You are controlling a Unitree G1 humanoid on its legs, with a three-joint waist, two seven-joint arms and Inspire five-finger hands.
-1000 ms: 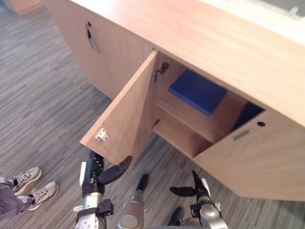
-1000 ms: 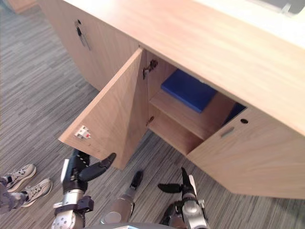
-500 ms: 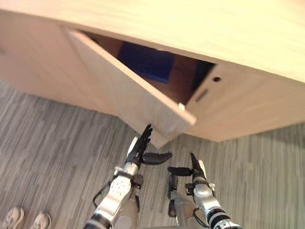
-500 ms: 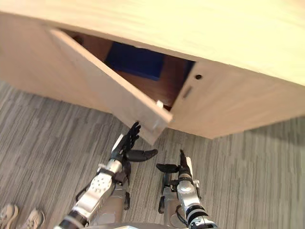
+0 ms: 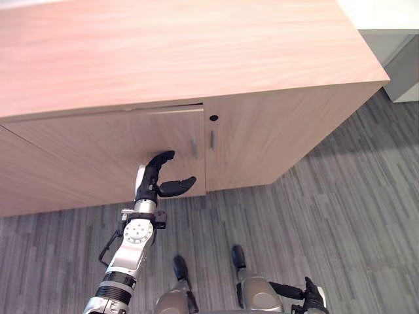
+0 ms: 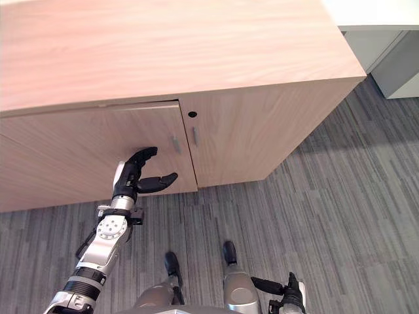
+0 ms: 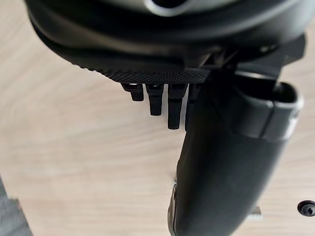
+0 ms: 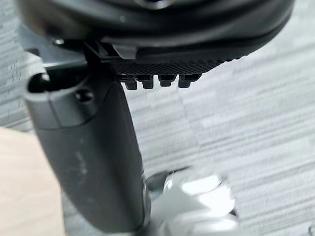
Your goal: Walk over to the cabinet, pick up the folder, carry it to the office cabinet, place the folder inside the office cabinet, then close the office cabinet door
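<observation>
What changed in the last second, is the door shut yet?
The cabinet door swung from wide open to closed or nearly so, a thin dark line left along its top edge. The left hand followed it in, fingers open at its face. The blue folder is now hidden behind it. The right hand stayed low and open. The camera shifted too.

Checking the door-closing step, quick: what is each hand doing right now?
Left hand: open, holding nothing, up by the cabinet door.
Right hand: open, holding nothing.
</observation>
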